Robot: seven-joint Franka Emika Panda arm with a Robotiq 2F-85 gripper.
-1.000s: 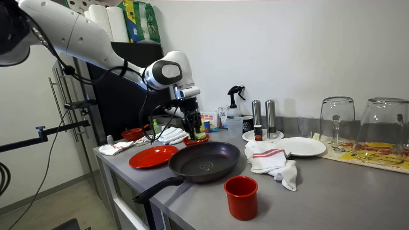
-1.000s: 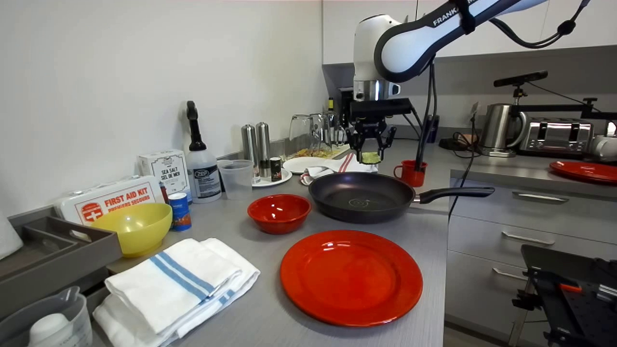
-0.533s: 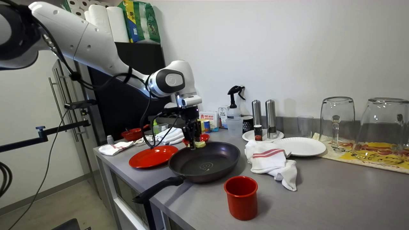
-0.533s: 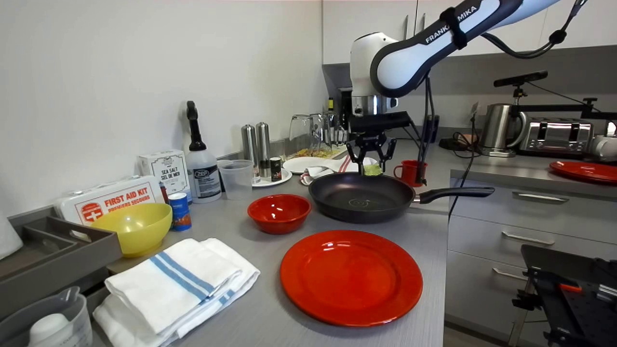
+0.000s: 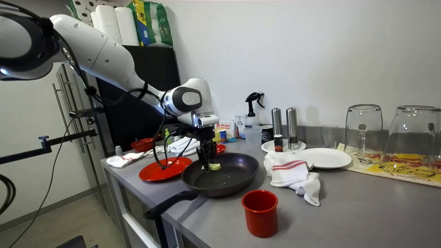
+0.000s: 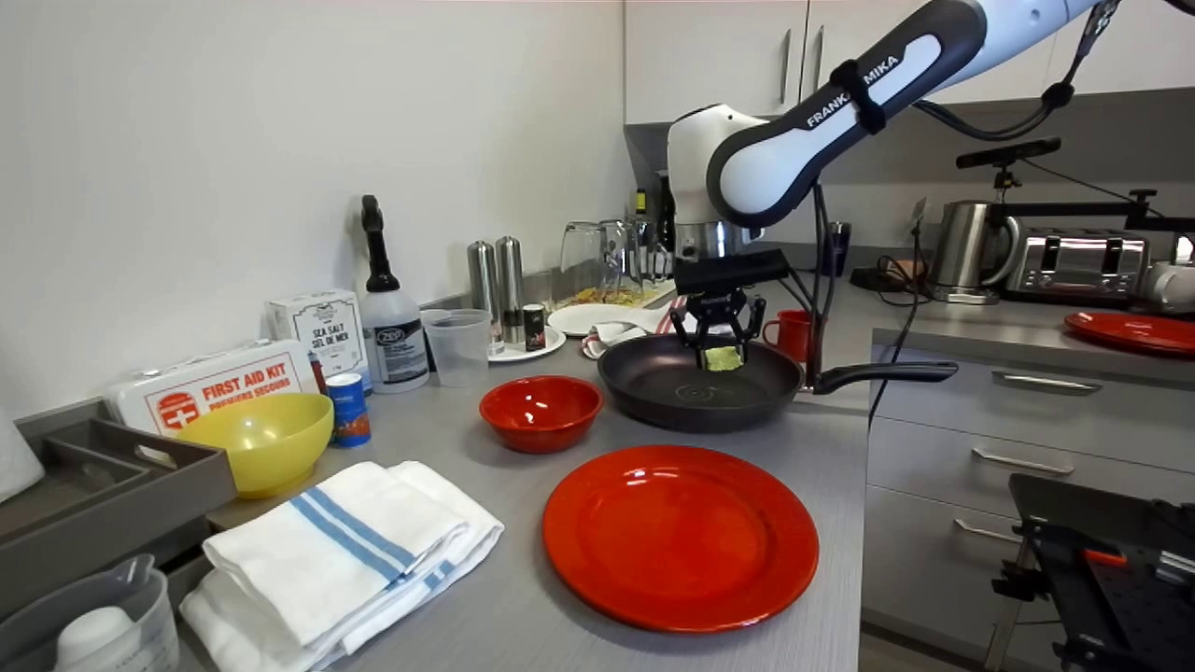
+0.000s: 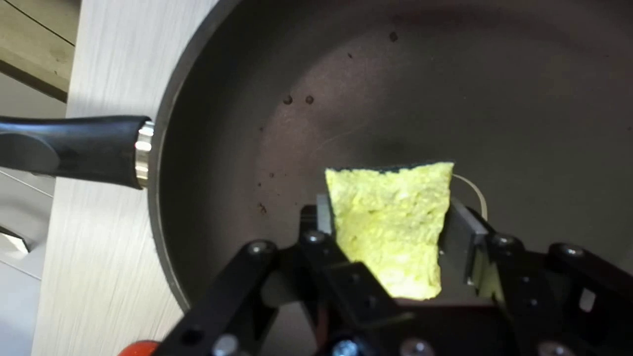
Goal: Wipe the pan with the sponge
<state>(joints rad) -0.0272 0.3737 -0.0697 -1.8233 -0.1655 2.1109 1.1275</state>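
The dark frying pan (image 5: 237, 175) lies on the grey counter in both exterior views (image 6: 691, 397), its black handle (image 6: 882, 373) reaching past the counter's edge. In the wrist view, the pan floor (image 7: 494, 109) shows several small dark specks. My gripper (image 6: 723, 353) points down over the pan. It is shut on a yellow-green sponge (image 7: 390, 227), held between the two finger pads, dark side away from the wrist camera. In an exterior view, the sponge (image 5: 215, 166) shows within the pan's outline, low over it. I cannot tell whether it touches the pan floor.
A red bowl (image 6: 541, 415) and red plate (image 6: 681, 541) stand close beside the pan. A red mug (image 5: 260, 213) stands near the handle side. A striped towel (image 5: 293, 172) and white plate (image 5: 325, 157) lie near the wall side. The counter's edge (image 5: 193, 234) runs under the handle.
My gripper has moved down with the sponge, from above the pan's rim to low over the pan's inside. The pan and the other objects have not moved.
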